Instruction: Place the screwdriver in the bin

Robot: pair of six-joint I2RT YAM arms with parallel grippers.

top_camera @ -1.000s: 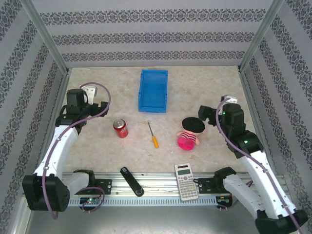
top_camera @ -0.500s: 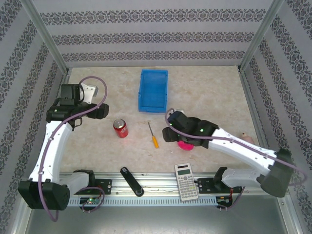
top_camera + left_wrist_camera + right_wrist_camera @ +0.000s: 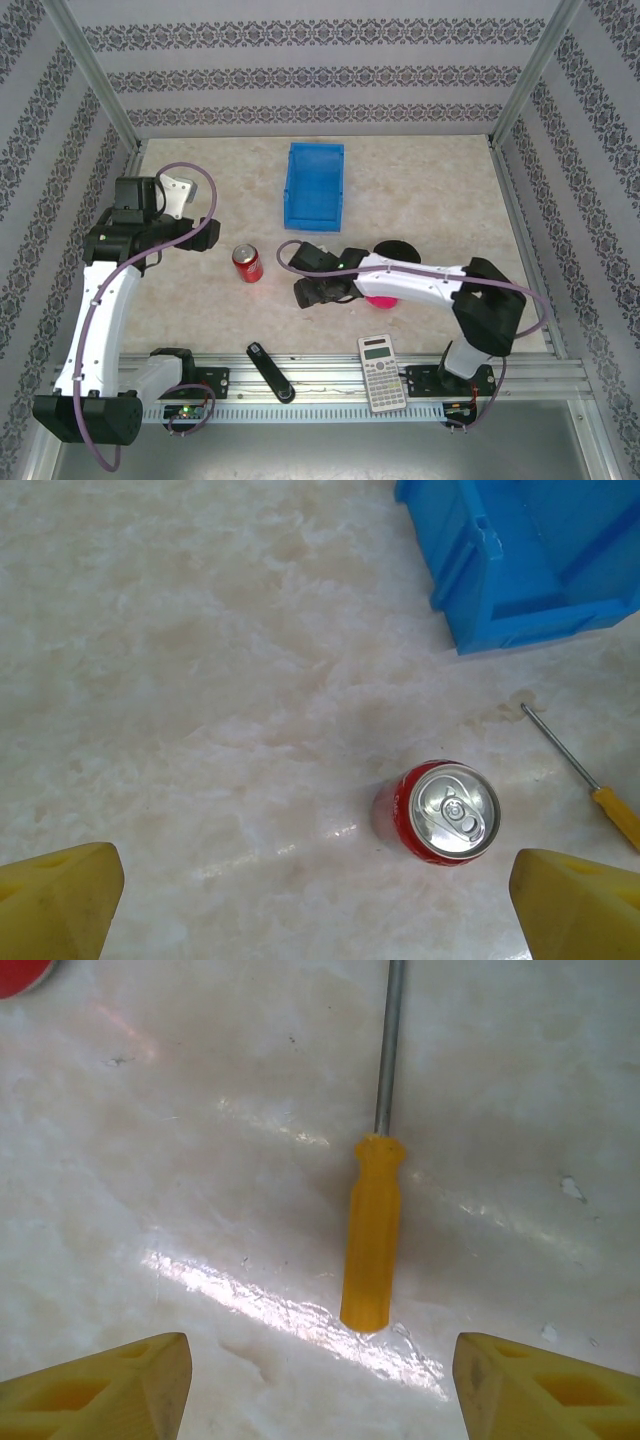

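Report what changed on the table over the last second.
The right arm swept left across the table, past the pink toy. The right pincer now hovers open over the screwdriver, not gripping it. The left arm drew slightly left. Nothing was picked up or released. The screwdriver, soda can, bin and calculator stayed put.

Top view: bright, even, diffuse light from above, with only faint soft shadows under the arms on the worktop point(image 3: 420, 200). Sharp throughout.
Right wrist: hard glare streaks on the glossy worktop, brightest just beside the screwdriver point(image 3: 372, 1260) handle end. Handle sharp, right gripper point(image 3: 320, 1390) fingertips point(image 3: 95, 1385) out of focus.
Left wrist: mild sheen by the can point(image 3: 450, 812), lid reflective. Left gripper point(image 3: 320, 900) fingertips point(image 3: 55, 895) blurred.
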